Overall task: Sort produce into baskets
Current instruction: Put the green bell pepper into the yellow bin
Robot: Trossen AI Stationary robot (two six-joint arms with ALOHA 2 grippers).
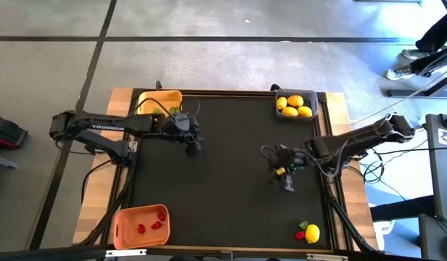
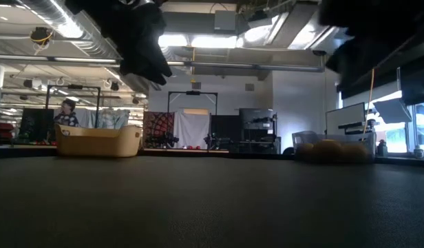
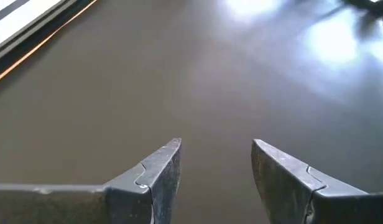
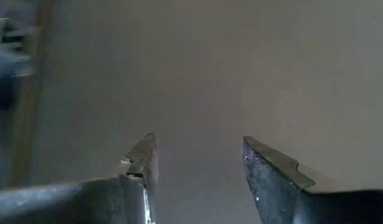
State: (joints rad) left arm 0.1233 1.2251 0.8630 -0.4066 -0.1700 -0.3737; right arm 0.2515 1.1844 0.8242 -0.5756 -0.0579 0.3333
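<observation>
My left gripper [image 1: 193,147] [image 3: 216,149] hangs open over the dark mat, just right of the yellow basket [image 1: 160,101] at the far left. My right gripper [image 1: 288,183] [image 4: 198,146] also stands open, above the mat's right half. Neither has anything between its fingers. Several yellow lemons [image 1: 294,106] lie in the dark grey basket [image 1: 278,114] at the far right. Small red pieces [image 1: 152,225] lie in the orange basket [image 1: 122,226] at the near left. One lemon [image 1: 312,233], a red piece [image 1: 300,235] and a green piece [image 1: 304,225] lie on the mat at the near right.
The dark mat [image 1: 231,210] sits inside a wooden frame [image 1: 339,109]. In the low view the yellow basket [image 2: 98,141] and the grey basket [image 2: 332,150] stand at the far edge, with the room beyond. Bare mat lies between the two arms.
</observation>
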